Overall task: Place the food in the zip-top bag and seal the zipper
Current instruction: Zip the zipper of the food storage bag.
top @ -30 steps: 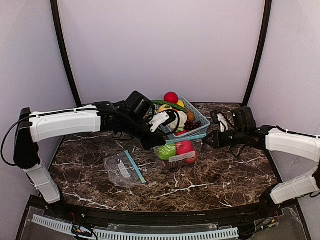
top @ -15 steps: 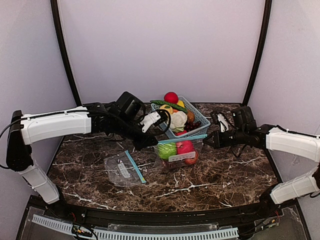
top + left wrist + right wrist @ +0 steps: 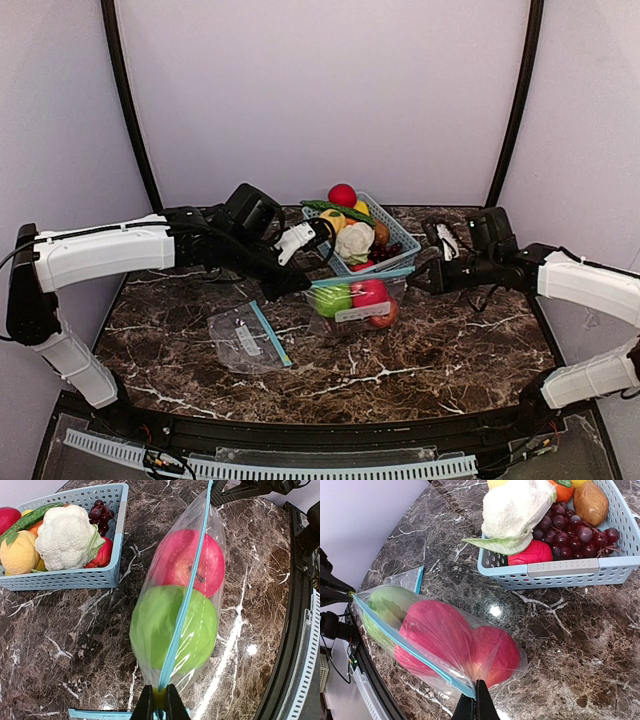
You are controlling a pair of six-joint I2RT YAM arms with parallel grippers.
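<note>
The zip-top bag (image 3: 356, 301) hangs stretched between both grippers just in front of the basket. Inside it are a green apple (image 3: 150, 630) and a red apple (image 3: 210, 565); the right wrist view shows a second red fruit (image 3: 495, 650) beside the first. The bag's blue zipper (image 3: 187, 595) runs closed along the top. My left gripper (image 3: 160, 696) is shut on the yellow slider at the bag's left end (image 3: 283, 287). My right gripper (image 3: 476, 687) is shut on the bag's right corner (image 3: 415, 280).
A light-blue lattice basket (image 3: 392, 262) stands right behind the bag, holding a cauliflower (image 3: 67, 535), grapes (image 3: 570, 532) and other toy food. A second clear bag (image 3: 245, 338) lies flat on the marble at front left.
My left gripper has slid leftward along the blue zipper to the bag's left end. The bag is pulled tauter. The right gripper has held its corner and barely moved.
</note>
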